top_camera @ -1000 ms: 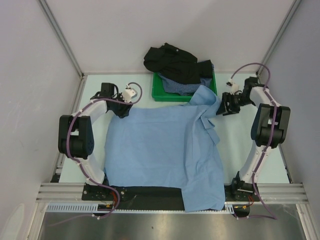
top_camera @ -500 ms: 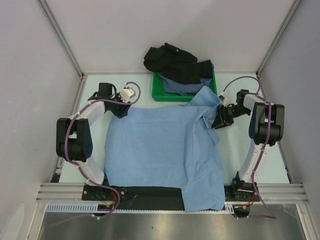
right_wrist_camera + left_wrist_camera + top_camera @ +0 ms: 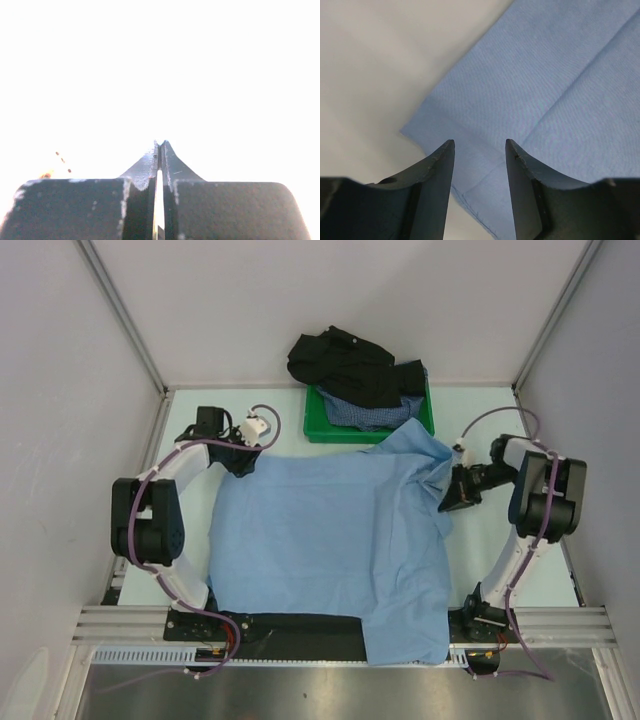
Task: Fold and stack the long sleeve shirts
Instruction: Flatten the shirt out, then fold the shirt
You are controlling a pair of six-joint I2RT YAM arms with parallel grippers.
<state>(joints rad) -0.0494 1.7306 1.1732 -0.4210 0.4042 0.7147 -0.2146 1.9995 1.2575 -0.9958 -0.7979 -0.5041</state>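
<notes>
The light blue shirt (image 3: 320, 540) lies spread flat across the table, its near right part hanging over the front rail. My left gripper (image 3: 238, 462) stands open at the shirt's far left corner. In the left wrist view that cloth (image 3: 545, 90) lies under and between the fingers of the left gripper (image 3: 480, 145). My right gripper (image 3: 447, 502) is shut at the shirt's right edge by the collar, where the cloth runs up to its tips. The right wrist view is washed out white, with the right gripper (image 3: 160, 143) closed tight. A black shirt (image 3: 345, 360) and a dark checked shirt (image 3: 360, 415) are heaped at the back.
A green tray (image 3: 318, 425) stands at the back centre, holding the two dark shirts; the black one spills over its far rim. Grey walls close in the left, right and back sides. Bare pale table (image 3: 190, 430) shows beside each arm.
The right gripper closed and moved nearer and slightly right along the shirt's edge. The folded collar flap there has been drawn out to the right. The left gripper held its place.
</notes>
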